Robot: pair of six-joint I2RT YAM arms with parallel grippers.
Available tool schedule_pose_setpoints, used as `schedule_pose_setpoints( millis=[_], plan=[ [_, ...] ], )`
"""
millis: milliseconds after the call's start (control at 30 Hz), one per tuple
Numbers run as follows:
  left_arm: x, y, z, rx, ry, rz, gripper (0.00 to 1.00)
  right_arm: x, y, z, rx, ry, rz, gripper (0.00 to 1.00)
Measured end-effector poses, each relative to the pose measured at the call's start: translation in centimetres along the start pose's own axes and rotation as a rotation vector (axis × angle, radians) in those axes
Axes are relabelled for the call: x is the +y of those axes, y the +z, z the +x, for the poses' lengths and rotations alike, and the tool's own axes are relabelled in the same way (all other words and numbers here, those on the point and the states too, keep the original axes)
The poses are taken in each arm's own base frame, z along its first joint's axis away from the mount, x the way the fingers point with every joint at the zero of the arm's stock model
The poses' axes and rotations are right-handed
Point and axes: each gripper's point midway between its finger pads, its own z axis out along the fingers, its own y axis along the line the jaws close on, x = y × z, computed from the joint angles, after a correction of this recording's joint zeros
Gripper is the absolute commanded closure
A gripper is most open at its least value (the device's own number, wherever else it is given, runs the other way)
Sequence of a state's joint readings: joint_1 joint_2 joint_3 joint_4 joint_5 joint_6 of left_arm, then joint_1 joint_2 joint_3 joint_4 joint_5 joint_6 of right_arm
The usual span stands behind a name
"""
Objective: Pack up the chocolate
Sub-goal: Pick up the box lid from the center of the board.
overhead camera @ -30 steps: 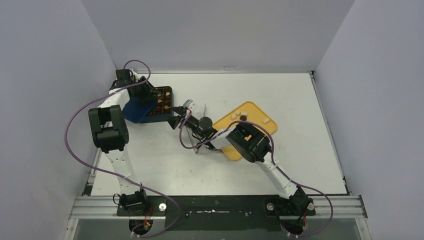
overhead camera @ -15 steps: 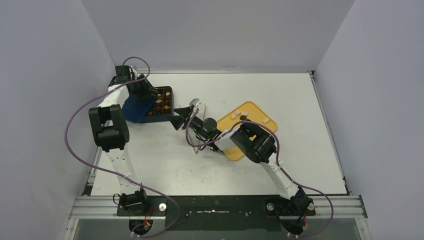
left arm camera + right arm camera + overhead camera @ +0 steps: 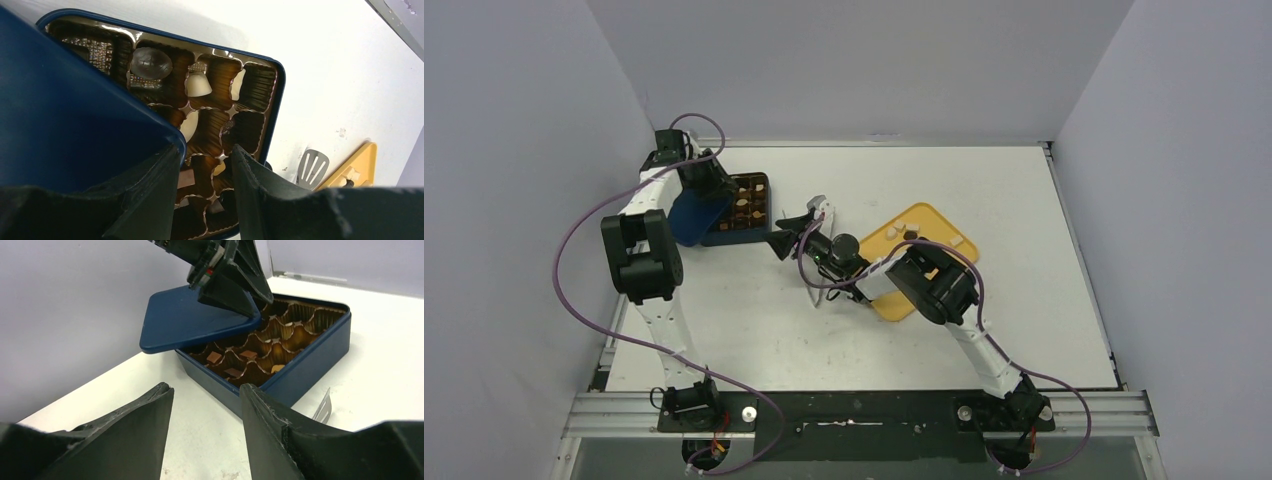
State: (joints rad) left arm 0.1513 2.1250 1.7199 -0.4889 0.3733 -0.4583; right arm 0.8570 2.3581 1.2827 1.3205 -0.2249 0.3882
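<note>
In the box [image 3: 766, 205], seated in ribbed brown cups: chocolate [image 3: 198, 85], small pieces in cream, mid-brown and dark. More loose on the yellow tray [image 3: 932, 222], well apart from the box, to its right in the overhead view.

Handling, judged: light, firm-shelled, but easily scuffed or cracked. Smooth and rounded, so likely to slip or roll under a pinch. Best taken across the flatter sides, low on the piece, gently, with no squeezing of domed tops. Probably too small for bare fingers, hence the tongs [image 3: 312, 167] lying near the box, between it and the tray.

Counted in the box: at least six pieces showing, namely three cream, one dark dome, and two or more brown squares. Remainder hidden under the lid [image 3: 190, 322]. Counted on the tray: five showing, four cream and one dark. Possibly more hidden beneath the right arm. One box, one lid, one tray, one pair of tongs.

Left gripper [image 3: 204, 159]: part open against the lid's edge, with the lid tilted above the side of the box away from the tray. Right gripper [image 3: 206, 390]: jaws apart, nothing between them, hovering near the box on the tray side, pointed at it.
</note>
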Motion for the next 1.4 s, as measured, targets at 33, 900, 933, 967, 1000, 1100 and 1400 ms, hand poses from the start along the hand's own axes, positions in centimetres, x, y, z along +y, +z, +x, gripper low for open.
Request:
schedule_pose_setpoints(
  millis=[33,900,933,967,1000,1100,1400],
  plan=[
    [0.1,0.0,0.0,0.000,0.001,-0.004,0.59,-0.2,0.0,0.2,0.009,0.013,0.005,0.48],
    [-4.5,0.7,4.2,0.073,0.144,-0.013,0.57,-0.8,0.0,0.2,0.059,0.129,0.046,0.48],
    [-4.6,0.6,3.9,0.062,0.153,-0.024,0.56,-0.9,0.0,0.0,0.057,0.128,0.046,0.48],
    [-4.6,0.3,3.4,0.046,0.167,-0.038,0.55,-0.9,0.0,0.0,0.057,0.128,0.047,0.48],
    [-4.5,-0.1,3.1,0.034,0.180,-0.056,0.54,-1.1,-0.1,0.0,0.058,0.129,0.050,0.48],
    [-3.9,-2.3,1.5,-0.041,0.256,-0.162,0.52,-1.2,-0.5,0.1,0.066,0.134,0.057,0.48],
    [-1.6,-9.3,-2.0,-0.250,0.637,-0.424,0.47,-1.1,-1.1,-0.7,0.052,0.152,0.048,0.48]
  ],
)
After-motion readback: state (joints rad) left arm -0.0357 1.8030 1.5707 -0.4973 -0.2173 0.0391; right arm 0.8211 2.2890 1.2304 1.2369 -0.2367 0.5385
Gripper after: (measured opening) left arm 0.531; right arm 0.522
